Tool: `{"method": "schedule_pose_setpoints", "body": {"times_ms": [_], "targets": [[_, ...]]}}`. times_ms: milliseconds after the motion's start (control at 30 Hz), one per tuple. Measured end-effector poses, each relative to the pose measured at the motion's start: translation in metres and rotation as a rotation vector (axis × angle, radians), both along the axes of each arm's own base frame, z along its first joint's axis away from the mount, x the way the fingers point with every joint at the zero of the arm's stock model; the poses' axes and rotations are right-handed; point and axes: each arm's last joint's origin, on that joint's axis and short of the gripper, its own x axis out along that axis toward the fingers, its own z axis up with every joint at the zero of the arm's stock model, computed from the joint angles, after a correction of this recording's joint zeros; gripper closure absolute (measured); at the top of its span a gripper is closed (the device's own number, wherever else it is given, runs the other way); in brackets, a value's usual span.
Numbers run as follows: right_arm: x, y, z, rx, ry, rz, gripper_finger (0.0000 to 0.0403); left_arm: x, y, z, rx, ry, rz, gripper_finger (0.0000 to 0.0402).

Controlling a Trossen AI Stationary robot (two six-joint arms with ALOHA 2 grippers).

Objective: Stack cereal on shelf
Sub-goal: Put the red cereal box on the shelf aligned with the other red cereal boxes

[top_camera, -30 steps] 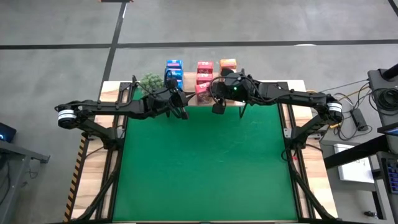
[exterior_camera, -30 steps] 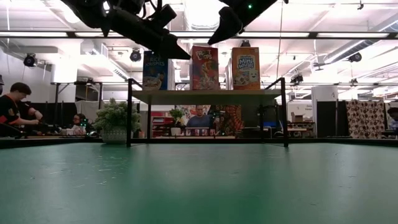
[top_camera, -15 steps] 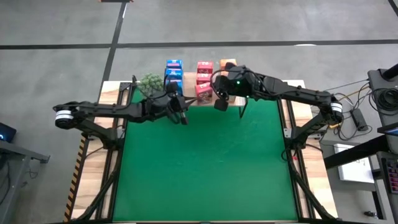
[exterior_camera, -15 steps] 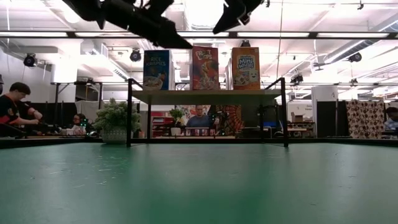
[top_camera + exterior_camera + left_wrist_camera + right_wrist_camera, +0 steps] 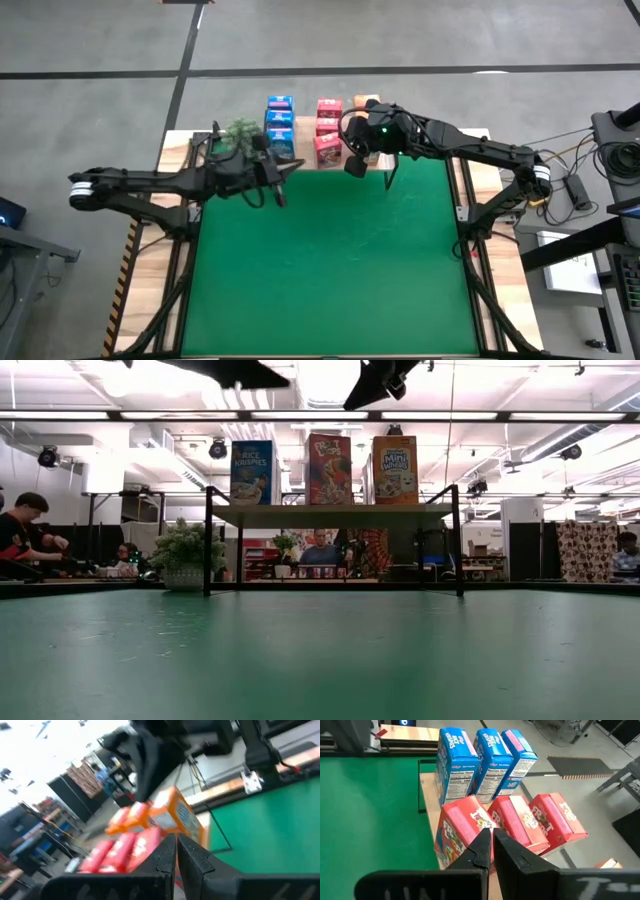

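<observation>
Boxes all on the shelf, both tools empty

I see the cereal (image 5: 318,124) standing in blue, pink-red and orange rows on the shelf (image 5: 330,515) at the desk's (image 5: 330,260) 12 o'clock edge, with nothing loose on the green mat. My left tool (image 5: 278,184) is clenched on nothing, over the mat near 11 o'clock; my right tool (image 5: 353,166) is likewise clenched and empty, just to the right of the pink-red boxes (image 5: 510,820). I judge stacking is done or nearly so. To finish cleanly I would lift the right tool up first, then draw it toward 6 o'clock, keeping its fingers clear of the front box so nothing tips.
</observation>
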Motion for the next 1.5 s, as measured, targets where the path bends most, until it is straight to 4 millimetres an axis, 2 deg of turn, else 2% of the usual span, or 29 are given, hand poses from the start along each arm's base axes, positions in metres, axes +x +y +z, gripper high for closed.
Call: {"method": "schedule_pose_setpoints", "body": {"times_ms": [100, 200, 333, 500, 700, 933, 1100, 1267, 1500], "targets": [[0.0, 0.0, 0.0, 0.01, -0.005, 0.011, 0.0394, -0.016, -0.002, 0.014, 0.019, -0.039, -0.01, 0.0402], [0.002, 0.001, 0.001, 0.03, -0.03, 0.035, 0.0394, -0.03, -0.004, 0.019, 0.018, -0.077, -0.024, 0.0402], [0.007, -0.001, 0.001, 0.036, -0.074, 0.028, 0.0394, -0.044, -0.005, 0.011, -0.001, -0.11, -0.025, 0.0402], [0.024, -0.005, -0.014, 0.046, -0.057, 0.025, 0.0394, -0.056, -0.006, -0.001, 0.011, -0.149, -0.011, 0.0402], [0.039, -0.009, -0.016, 0.08, -0.051, -0.011, 0.0394, -0.069, -0.004, -0.002, 0.042, -0.181, 0.128, 0.0402], [0.046, -0.013, -0.006, 0.127, 0.059, -0.088, 0.0394, -0.072, -0.004, -0.011, 0.05, -0.155, 0.14, 0.0402], [0.047, -0.013, 0.0, 0.177, 0.181, -0.121, 0.0394, -0.075, -0.002, -0.011, 0.079, -0.141, 0.226, 0.0402], [0.046, -0.016, 0.007, 0.187, 0.214, -0.163, 0.0394, -0.075, -0.001, -0.011, 0.08, -0.138, 0.237, 0.0402], [0.045, -0.022, 0.006, 0.175, 0.227, -0.186, 0.0394, -0.075, -0.001, -0.012, 0.077, -0.133, 0.238, 0.0402]]}}
